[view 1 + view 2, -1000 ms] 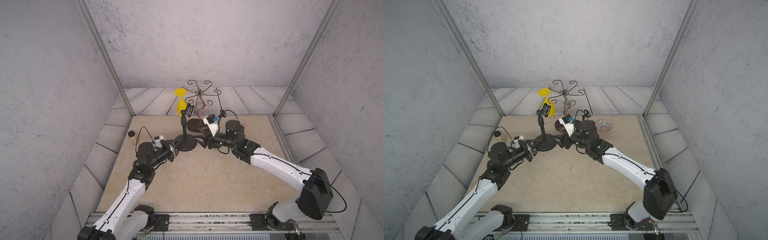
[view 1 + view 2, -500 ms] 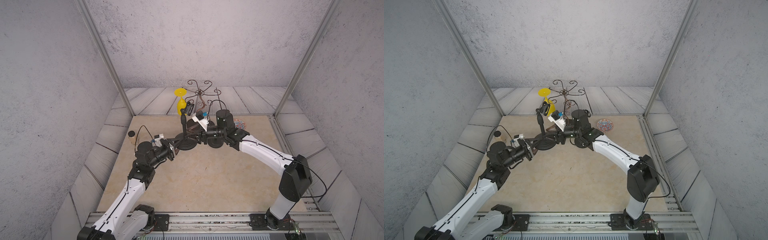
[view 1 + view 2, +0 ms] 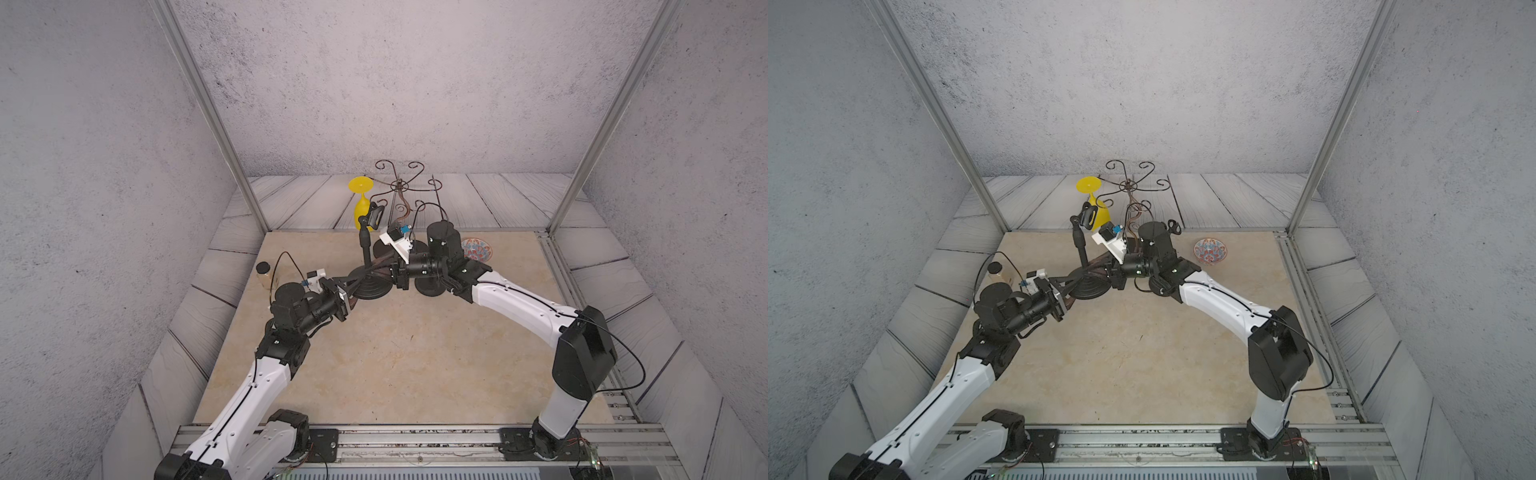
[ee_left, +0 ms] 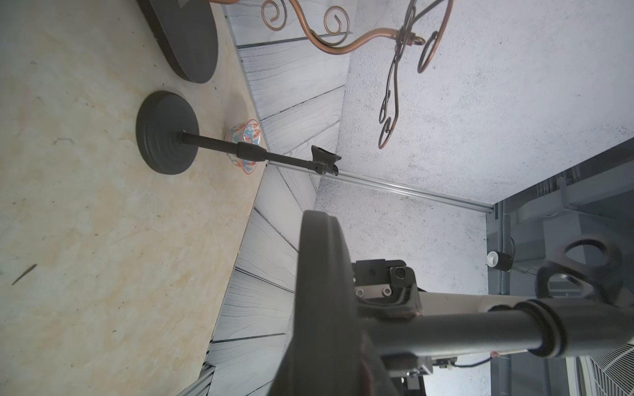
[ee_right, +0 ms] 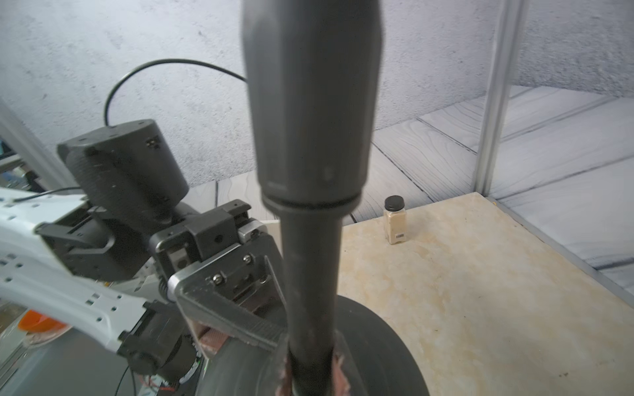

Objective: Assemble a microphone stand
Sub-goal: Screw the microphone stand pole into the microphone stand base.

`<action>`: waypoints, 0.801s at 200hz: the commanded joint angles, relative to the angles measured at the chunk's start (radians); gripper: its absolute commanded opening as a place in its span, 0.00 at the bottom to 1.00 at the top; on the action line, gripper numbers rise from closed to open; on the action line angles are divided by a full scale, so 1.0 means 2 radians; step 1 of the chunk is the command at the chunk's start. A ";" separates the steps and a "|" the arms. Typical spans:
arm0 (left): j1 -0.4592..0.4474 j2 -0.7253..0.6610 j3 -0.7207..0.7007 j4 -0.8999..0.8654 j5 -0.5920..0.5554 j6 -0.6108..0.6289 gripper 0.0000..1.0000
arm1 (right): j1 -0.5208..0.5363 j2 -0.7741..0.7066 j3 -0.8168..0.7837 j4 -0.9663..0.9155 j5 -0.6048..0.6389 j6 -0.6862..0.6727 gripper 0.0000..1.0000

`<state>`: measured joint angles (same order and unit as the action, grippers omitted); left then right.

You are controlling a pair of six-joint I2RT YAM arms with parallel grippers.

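Observation:
A black microphone stand is held in the air over mid-table: a round base point(image 3: 374, 289) point(image 3: 1090, 287), a pole point(image 3: 366, 249) and a clip point(image 3: 375, 216) on top. My left gripper point(image 3: 352, 286) point(image 3: 1068, 286) is shut on the base's near-left rim; in the left wrist view the base point(image 4: 322, 301) shows edge-on at the lower middle. From the right, my right gripper point(image 3: 376, 272) point(image 3: 1098, 264) is shut on the pole point(image 5: 310, 274) just above the base. A second assembled stand point(image 4: 166, 132) stands behind my right arm, its base point(image 3: 430, 287) partly hidden.
A wire ornamental rack point(image 3: 399, 187) and an upturned yellow glass point(image 3: 360, 203) stand at the back. A patterned bowl point(image 3: 476, 249) lies at the back right. At the table's left edge stands a spice jar point(image 3: 263, 274).
My right arm has swung left from beside the second stand to the first stand's pole, and its gripper has shut on it. The left arm has not moved.

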<state>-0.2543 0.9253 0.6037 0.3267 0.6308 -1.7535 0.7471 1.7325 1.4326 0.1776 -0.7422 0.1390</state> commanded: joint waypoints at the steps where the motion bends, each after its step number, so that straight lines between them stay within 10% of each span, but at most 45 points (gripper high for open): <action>1: -0.002 -0.014 0.020 0.069 0.020 0.005 0.00 | 0.041 -0.040 -0.062 0.023 0.184 0.044 0.00; 38: -0.002 -0.014 0.014 0.067 0.017 0.006 0.00 | 0.167 -0.042 -0.078 0.016 0.600 0.144 0.00; 71: -0.001 -0.012 0.010 0.067 0.015 0.006 0.00 | 0.222 0.020 0.021 -0.043 0.754 0.206 0.00; 96: -0.001 -0.010 0.011 0.067 0.014 0.007 0.00 | 0.223 0.007 0.023 -0.042 0.728 0.191 0.03; 128: 0.000 -0.010 0.010 0.067 0.013 0.006 0.00 | 0.198 -0.068 -0.058 0.001 0.597 0.116 0.63; 160: 0.000 -0.013 0.008 0.068 0.016 0.005 0.00 | 0.123 -0.125 -0.111 0.018 0.392 0.074 0.69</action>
<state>-0.2501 0.9283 0.5995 0.3222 0.6308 -1.7359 1.1034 1.5734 1.2594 0.1841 0.3992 0.3645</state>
